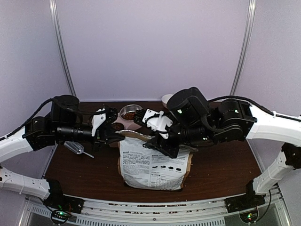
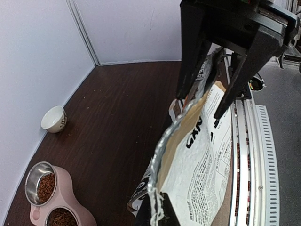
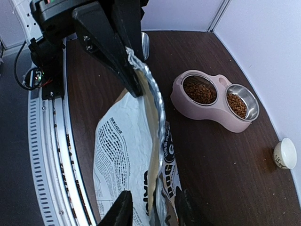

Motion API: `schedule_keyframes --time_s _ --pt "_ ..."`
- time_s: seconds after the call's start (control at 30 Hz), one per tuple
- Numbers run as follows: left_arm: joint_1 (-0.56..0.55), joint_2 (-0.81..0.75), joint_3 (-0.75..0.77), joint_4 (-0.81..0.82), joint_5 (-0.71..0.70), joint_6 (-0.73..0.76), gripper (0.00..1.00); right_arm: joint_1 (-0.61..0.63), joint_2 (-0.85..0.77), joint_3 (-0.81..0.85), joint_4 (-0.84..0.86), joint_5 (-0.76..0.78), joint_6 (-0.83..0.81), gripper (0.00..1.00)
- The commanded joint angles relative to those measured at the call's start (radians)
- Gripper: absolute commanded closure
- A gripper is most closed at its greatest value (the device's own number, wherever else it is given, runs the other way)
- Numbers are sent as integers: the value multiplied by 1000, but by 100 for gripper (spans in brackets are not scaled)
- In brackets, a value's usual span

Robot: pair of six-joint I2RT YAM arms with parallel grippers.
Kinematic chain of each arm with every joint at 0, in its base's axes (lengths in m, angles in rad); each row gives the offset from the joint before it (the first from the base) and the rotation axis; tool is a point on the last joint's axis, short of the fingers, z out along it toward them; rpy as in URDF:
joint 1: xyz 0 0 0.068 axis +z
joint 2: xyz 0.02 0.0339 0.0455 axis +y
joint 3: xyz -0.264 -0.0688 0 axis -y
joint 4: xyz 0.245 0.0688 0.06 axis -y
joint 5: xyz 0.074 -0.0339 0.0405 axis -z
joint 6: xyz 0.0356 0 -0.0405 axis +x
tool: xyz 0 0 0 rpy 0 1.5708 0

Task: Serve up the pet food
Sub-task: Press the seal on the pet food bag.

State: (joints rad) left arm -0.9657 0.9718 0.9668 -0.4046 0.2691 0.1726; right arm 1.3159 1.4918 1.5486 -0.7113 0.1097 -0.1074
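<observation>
Left gripper point(image 3: 133, 84): fingers point(image 3: 115, 47) were clenched on the silver-lined top rim of the bag point(image 1: 150, 165), pinching it flat at its left end.

Right gripper point(image 3: 153, 195): fingers point(image 3: 123, 207) stood apart, one on each side of the same rim near its middle. The rim ran down the gap between them, and the right wrist view showed no clear contact on either side. Only the left had a grip.

The bag stood upright on the dark wood table point(image 1: 225, 165), near the front edge and between the two arms. Its printed white face was toward the bases, with kraft brown at the sides. The mouth was a narrow slit spanning the two grippers. Contents were hidden in every view.

Pet food point(image 3: 200, 92) in sight: brown kibble in both steel bowls of the pink feeder point(image 3: 207, 112). The feeder sat on the table close behind the bag, toward the back wall, not touching it.

Both arms reached in from the sides, grippers facing each other across the bag top.

Scoop point(image 1: 76, 148) lay on the table left of the bag, under the left arm. Small white cup point(image 3: 284, 154) stood by the back wall, apart from the feeder and well apart from the bag.
</observation>
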Motion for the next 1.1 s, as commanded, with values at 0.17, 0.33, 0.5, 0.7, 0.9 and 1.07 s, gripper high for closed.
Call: schedule_keyframes --time_s 0.17,0.33,0.5,0.7,0.9,1.07 --pt "-2 -49 -6 116 65 -59 100 -12 108 129 41 -49 6 56" --pt "-2 -69 -20 116 63 -65 100 -29 138 157 36 -54 16 71" --pt "-2 -94 -38 130 55 -72 100 -46 124 148 50 -106 26 96" --pt "-2 -61 -25 158 110 -95 92 -61 114 144 56 -174 25 100" --pt "-2 3 -13 176 128 -92 78 -72 96 135 79 -242 33 100" --pt "-2 27 -13 196 134 -92 78 -77 94 131 85 -257 37 100"
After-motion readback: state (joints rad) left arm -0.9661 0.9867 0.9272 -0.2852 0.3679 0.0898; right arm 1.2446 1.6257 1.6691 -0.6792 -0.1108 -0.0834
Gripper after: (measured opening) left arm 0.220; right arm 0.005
